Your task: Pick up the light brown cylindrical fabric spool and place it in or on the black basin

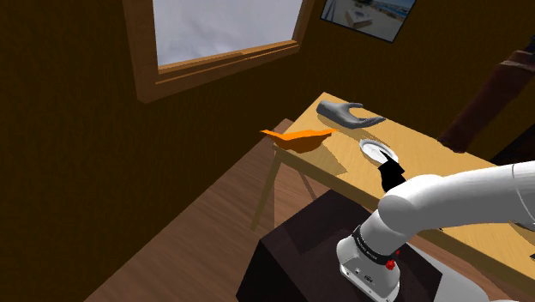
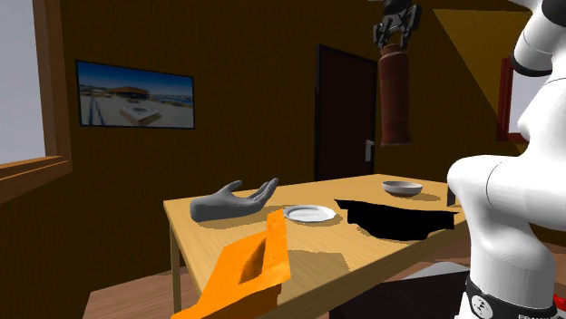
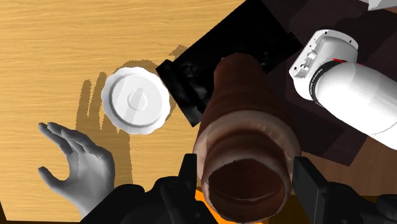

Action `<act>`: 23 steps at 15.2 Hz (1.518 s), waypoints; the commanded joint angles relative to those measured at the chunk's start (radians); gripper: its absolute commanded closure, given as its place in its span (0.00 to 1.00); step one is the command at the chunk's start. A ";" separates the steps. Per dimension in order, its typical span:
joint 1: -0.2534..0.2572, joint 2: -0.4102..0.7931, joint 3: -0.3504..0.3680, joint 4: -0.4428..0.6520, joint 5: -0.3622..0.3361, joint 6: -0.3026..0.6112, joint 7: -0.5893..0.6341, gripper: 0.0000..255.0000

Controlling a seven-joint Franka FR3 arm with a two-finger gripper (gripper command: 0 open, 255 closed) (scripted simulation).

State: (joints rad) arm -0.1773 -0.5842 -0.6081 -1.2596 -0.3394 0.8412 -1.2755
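the tool (image 3: pixel 248 186) grips a reddish-brown spool (image 3: pixel 245 127), one black finger pressed to each side of its upper end. the spool hangs upright, lifted well clear of the tabletop (image 2: pixel 363 252). in the wrist view its lower end overlaps the edge of the black basin (image 3: pixel 191 79) below. the basin lies flat on the wood just in front of the white arm (image 2: pixel 499 208). a white plate (image 2: pixel 310 213) sits just beside the basin, and past the plate rests a grey hand (image 2: pixel 231 201), palm up. an orange object (image 2: pixel 249 272) sits at the tabletop's corner, near the grey hand. a grey bowl (image 2: pixel 402 188) stands beyond the basin. behind are a dark door (image 2: pixel 345 118) and a framed picture (image 2: pixel 134 95).
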 commanded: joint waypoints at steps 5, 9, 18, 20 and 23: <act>-0.036 -0.109 0.043 -0.196 -0.016 0.088 0.045 1.00; -0.054 -0.167 0.055 -0.304 -0.025 0.137 0.065 1.00; -0.087 -0.278 0.063 -0.515 -0.047 0.238 0.098 1.00; -0.094 -0.300 0.062 -0.558 -0.052 0.260 0.103 1.00; -0.103 -0.331 0.060 -0.619 -0.061 0.290 0.111 1.00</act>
State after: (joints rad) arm -0.2778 -0.9048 -0.5483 -1.8571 -0.3982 1.1190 -1.1687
